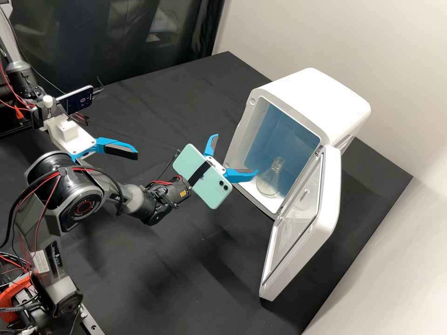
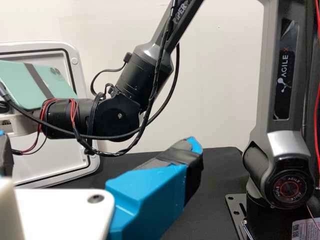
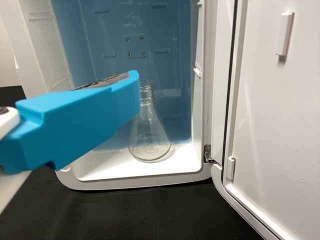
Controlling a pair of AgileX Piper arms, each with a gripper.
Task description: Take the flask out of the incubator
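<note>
A white incubator (image 1: pixel 316 100) with a blue inside stands at the bench's right, and its door (image 1: pixel 302 218) is swung wide open toward the front. A clear conical glass flask (image 1: pixel 271 179) (image 3: pixel 148 135) stands upright on the incubator floor, near the hinge side. My right gripper (image 1: pixel 231 160) is open just in front of the opening, level with the flask and short of it, holding nothing. One of its blue fingers (image 3: pixel 75 125) crosses in front of the flask's neck. My left gripper (image 1: pixel 116 149) is open and empty well to the left, and its finger (image 2: pixel 160 190) points toward the right arm.
A mint-green phone (image 1: pixel 202 176) is strapped to the right wrist. Another phone on the left wrist (image 1: pixel 77 99) sits at the back left. The right arm's base (image 2: pixel 282 165) stands on the bench in front of its elbow. The bench edge runs close behind and right of the incubator.
</note>
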